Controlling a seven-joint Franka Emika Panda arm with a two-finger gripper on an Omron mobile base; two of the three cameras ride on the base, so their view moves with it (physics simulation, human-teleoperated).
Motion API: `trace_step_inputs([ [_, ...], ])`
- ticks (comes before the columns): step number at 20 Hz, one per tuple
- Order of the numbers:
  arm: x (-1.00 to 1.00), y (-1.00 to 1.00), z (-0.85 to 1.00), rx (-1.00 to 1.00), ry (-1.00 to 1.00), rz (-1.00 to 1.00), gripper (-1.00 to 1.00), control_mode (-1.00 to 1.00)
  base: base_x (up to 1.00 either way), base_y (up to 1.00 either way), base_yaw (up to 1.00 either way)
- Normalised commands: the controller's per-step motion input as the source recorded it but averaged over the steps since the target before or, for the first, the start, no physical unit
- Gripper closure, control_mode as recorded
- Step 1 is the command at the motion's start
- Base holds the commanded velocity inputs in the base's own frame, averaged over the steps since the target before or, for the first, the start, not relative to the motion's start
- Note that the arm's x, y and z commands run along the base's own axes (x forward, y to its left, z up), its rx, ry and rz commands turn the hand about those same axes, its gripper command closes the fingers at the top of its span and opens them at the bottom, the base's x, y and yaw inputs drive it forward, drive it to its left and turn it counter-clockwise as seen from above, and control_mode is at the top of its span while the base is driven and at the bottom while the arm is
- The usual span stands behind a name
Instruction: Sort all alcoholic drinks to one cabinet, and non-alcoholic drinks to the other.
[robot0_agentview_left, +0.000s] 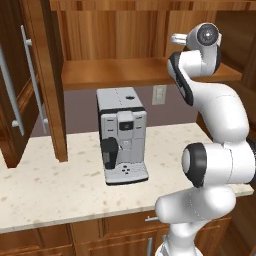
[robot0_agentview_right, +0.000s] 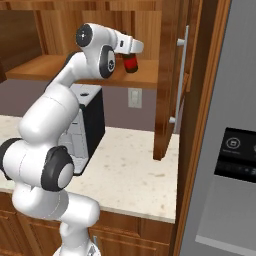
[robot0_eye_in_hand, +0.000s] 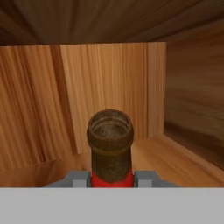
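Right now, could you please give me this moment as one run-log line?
end effector: shut on bottle | bottle: brown neck, red label, held inside open wooden cabinet | coffee machine: on counter

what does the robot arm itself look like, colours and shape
The arm is glossy white, built of thick rounded segments with dark grey to black bands and round caps at the joints. The gripper is a white block ending in small light grey jaws. No cables or markings show.

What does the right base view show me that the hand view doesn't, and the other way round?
Right base view: the coffee machine on the counter, the wall outlet, the open cabinet door and the fridge. Hand view: the open mouth of the brown bottle, the gripper shut on its red part, the cabinet's back wall. Both: that red-labelled bottle at the wooden shelf.
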Motion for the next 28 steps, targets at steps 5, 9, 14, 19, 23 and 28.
trace_step_inputs([
  [5, 0.05, -0.01, -0.07, 0.02, 0.00, 0.00, -1.00, -1.00, 0.00, 0.00, 0.00],
  [9, 0.06, -0.03, -0.05, 0.02, 0.00, 0.00, -1.00, -1.00, 0.00, 0.00, 0.00],
  [14, 0.08, -0.05, -0.03, 0.02, 0.00, 0.00, -1.00, -1.00, 0.00, 0.00, 0.00],
  [19, 0.13, -0.01, -0.02, 0.02, 0.00, 0.00, -1.00, -1.00, 0.00, 0.00, 0.00],
  [23, 0.04, 0.00, 0.00, 0.01, -0.04, 0.00, -1.00, -1.00, 0.00, 0.00, 0.00],
  [28, 0.00, 0.00, 0.04, 0.01, -0.06, 0.00, -1.00, -1.00, 0.00, 0.00, 0.00],
])
